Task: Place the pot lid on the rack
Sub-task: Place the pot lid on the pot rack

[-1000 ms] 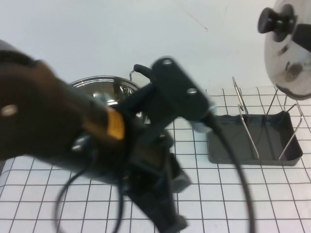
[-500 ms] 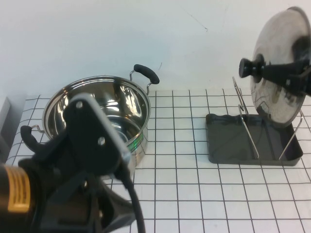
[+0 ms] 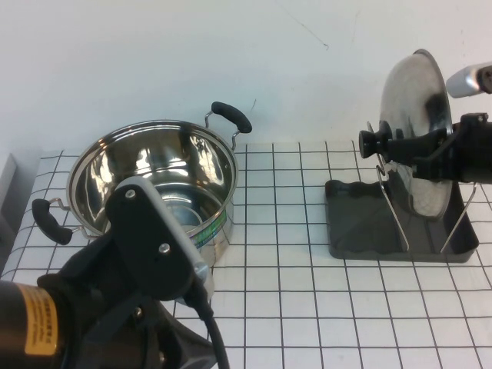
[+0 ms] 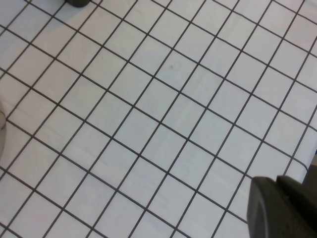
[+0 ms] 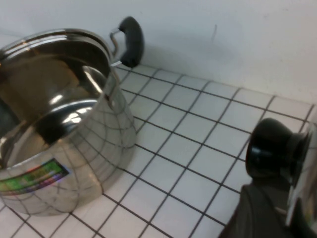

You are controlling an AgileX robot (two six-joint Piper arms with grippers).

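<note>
Lid point(image 3: 419, 123) stands upright over rack point(image 3: 384, 231), gripped by right pincer point(image 3: 430, 146).

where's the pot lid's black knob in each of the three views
High view: the black round knob of the mirror-polished steel pot lid sits at right, above the dark grey rack, lid held on edge by the right hand.
Left wrist view: not in it; only the shut left hand over grid cloth.
Right wrist view: lower right.
Shared landmark: the steel pot.
</note>
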